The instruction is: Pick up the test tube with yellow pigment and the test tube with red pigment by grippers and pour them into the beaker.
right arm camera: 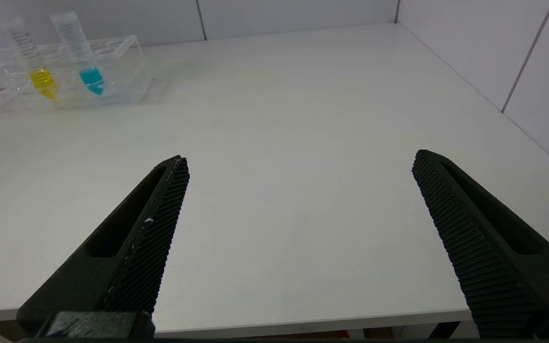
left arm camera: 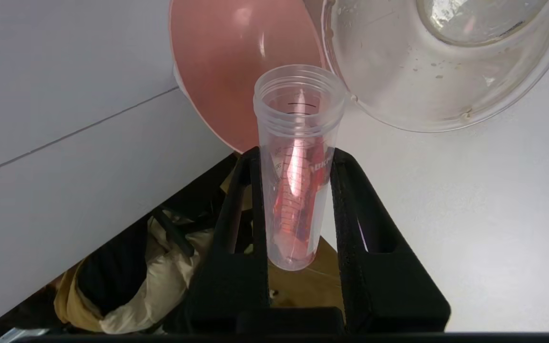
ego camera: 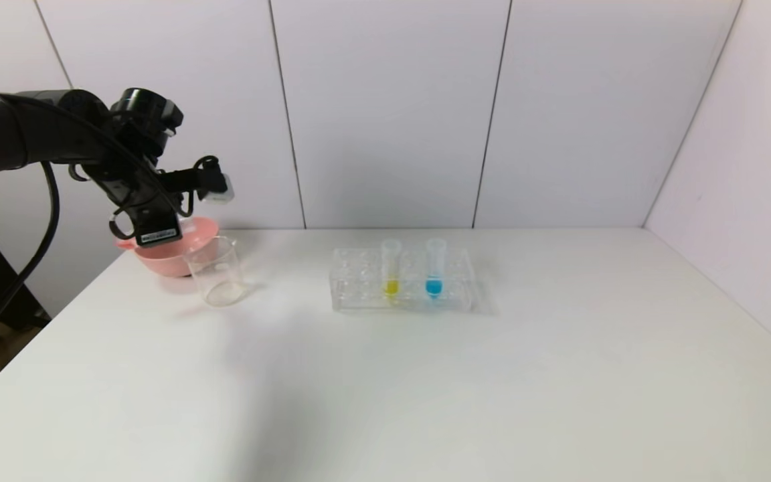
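Observation:
My left gripper (ego camera: 156,231) hangs over the table's far left corner, above the pink bowl and the beaker (ego camera: 215,271). In the left wrist view this gripper (left arm camera: 296,155) is shut on the test tube with red pigment (left arm camera: 298,114). The tube is tilted, with red liquid spread along its inside and its open mouth just outside the beaker's rim (left arm camera: 398,109). In the head view the tube is hidden. The test tube with yellow pigment (ego camera: 391,269) stands upright in the clear rack (ego camera: 359,294); it also shows in the right wrist view (right arm camera: 36,66). My right gripper (right arm camera: 300,161) is open and empty, low over the table's near edge.
The pink bowl (ego camera: 164,261) touches the beaker on its far left side and shows in the left wrist view (left arm camera: 236,62). A blue-tipped tube (ego camera: 434,269) stands in the rack beside the yellow one. White walls close the table's back and right.

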Controlling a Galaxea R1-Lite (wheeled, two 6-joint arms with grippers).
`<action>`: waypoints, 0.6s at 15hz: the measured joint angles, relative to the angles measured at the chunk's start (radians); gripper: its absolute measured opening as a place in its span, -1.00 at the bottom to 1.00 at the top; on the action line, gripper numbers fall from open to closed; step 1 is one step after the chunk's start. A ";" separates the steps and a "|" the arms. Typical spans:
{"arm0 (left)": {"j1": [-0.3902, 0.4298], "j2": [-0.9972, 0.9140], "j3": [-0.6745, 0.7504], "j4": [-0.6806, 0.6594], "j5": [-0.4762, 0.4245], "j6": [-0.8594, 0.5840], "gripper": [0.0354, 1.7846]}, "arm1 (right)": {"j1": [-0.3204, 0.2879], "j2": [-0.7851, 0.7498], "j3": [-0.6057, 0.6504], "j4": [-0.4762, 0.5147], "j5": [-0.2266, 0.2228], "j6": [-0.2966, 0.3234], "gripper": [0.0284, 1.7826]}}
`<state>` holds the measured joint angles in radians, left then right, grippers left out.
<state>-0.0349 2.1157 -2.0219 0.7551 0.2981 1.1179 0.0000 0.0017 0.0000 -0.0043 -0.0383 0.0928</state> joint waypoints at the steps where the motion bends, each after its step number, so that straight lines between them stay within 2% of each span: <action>1: -0.010 0.003 0.000 0.005 0.028 0.000 -0.56 | 0.000 0.000 0.000 0.000 0.000 0.000 0.92; 6: -0.033 0.009 0.001 0.052 0.150 0.005 -0.56 | 0.000 0.000 0.000 0.000 0.000 0.000 0.92; 9: -0.040 0.011 0.000 0.053 0.173 0.007 -0.56 | 0.000 0.000 0.000 0.000 0.000 0.000 0.92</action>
<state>-0.0753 2.1264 -2.0215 0.8085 0.4709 1.1247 0.0000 0.0017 0.0000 -0.0043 -0.0379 0.0928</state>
